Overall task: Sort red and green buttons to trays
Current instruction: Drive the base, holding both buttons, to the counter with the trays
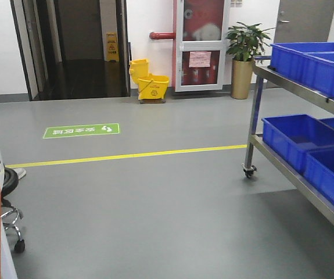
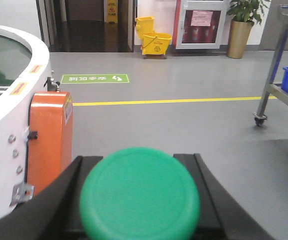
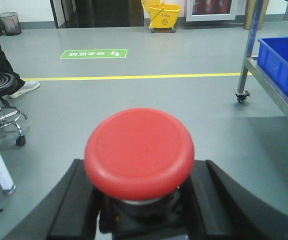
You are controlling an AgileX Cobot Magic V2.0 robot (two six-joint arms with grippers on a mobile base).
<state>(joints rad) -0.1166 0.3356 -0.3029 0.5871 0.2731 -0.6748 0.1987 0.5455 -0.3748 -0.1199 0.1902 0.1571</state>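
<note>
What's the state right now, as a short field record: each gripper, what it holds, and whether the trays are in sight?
left gripper: closed around the green button, cap toward the camera
right gripper: closed around the red button, dark base between the fingers
trays: not visible in any view
nearby: blue crates on a steel cart, to the right in the front view
sorting: neither button placed yet

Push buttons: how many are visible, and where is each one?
2. The green button is held in the left gripper; the red button is held in the right gripper. Others may be hidden.
</note>
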